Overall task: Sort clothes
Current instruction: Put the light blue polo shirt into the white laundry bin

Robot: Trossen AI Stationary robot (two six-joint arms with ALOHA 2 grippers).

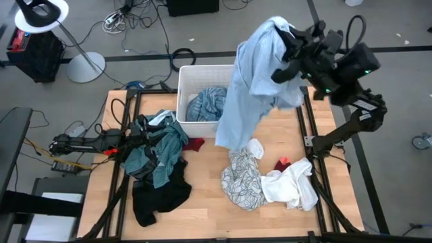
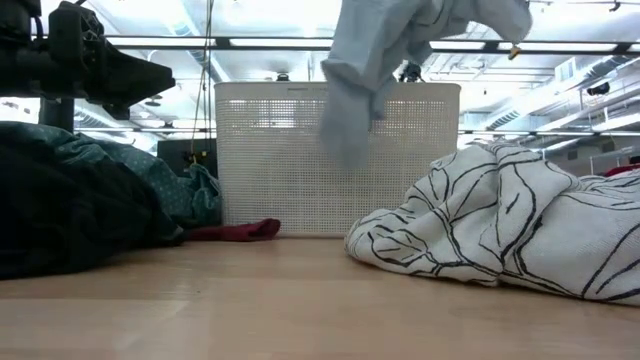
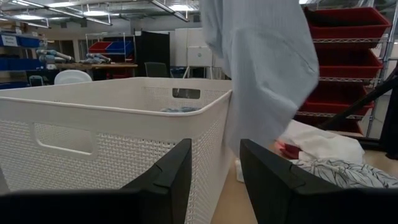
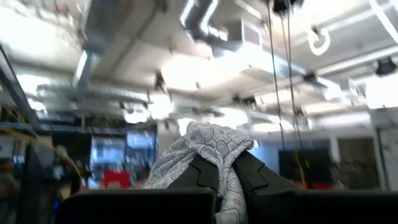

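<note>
**Pale blue shirt held aloft beside the bin**

Pale blue fabric is seen hanging from the right gripper, whose fingers are pressed together on a fold of the shirt, as the right wrist view confirms. The garment is raised well above the table, draped past the right-hand wall of the white bin, with its hem trailing outside that wall. A blue-grey striped piece already lies inside the bin.

The left gripper is stationed left of the bin, above the teal plaid shirt and black garment, with fingers spread and nothing between them.

Right of the bin and nearer the table's front edge, a white-patterned piece, a white piece and small red items remain unsorted.

Judgement: the shirt appears bound for the bin. It is advised that the load be carried over the bin's middle and lowered before release, so that the trailing hem is not left hanging over the wall. The grip should be kept firm until the bulk is inside.
</note>
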